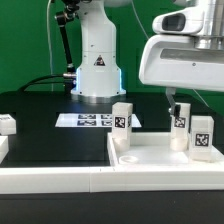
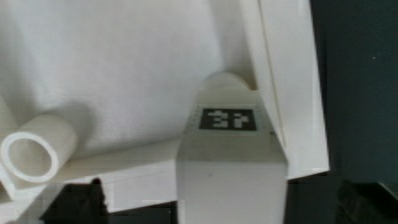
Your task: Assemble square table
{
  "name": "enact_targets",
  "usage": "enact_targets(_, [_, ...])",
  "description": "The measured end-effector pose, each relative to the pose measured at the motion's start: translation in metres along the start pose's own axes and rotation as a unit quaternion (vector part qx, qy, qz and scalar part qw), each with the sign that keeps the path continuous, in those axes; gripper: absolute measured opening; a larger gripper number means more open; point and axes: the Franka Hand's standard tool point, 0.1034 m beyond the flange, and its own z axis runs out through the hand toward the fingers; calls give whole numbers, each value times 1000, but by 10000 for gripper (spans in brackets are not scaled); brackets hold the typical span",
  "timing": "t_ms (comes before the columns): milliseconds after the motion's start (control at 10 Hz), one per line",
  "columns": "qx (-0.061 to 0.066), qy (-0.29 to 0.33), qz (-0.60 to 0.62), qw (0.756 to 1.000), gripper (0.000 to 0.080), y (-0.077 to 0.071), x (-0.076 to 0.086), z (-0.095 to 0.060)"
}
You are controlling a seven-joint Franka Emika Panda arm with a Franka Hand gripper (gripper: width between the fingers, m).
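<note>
Nearest the exterior camera, a long white rail (image 1: 50, 180) of smooth plastic runs along the front edge of the black table surface (image 1: 50, 140). Just behind the rail lies the square tabletop (image 1: 150, 155), a white tray-like slab with a raised rim, on the exterior view's right.

Three small white block legs stand upright on the tabletop. Each carries a black-and-white square tag whose pattern holds no readable lettering. The right leg (image 1: 201, 136) is closest, the middle leg (image 1: 181, 120) is just behind it, and the left leg (image 1: 122, 118) stands at the tabletop's far left corner. A fourth leg (image 1: 7, 123) rests well apart from the tabletop, at the exterior view's left edge.

The gripper (image 1: 172, 102) hangs over the tabletop beside the middle leg. In the wrist view, the gripper (image 2: 222, 203) shows dark fingertips (image 2: 80, 200) spread wide, with clear gaps on both sides of a tapered, tagged leg (image 2: 228, 150), probably the right one. The jaws are open and grip nothing. A hollow round white stub (image 2: 36, 150) lies beside it on the tabletop (image 2: 125, 70).

Beyond the tabletop, the marker board (image 1: 88, 120) lies flat. Farthest back is the robot base (image 1: 97, 62), glossy white, bearing a triangular warning sticker.
</note>
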Motion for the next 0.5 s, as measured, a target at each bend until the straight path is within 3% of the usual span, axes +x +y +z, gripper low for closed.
enact_targets(200, [2,1,0,1000,649,2,1,0])
enact_targets(500, [58,45,11,997,649,11,17,4])
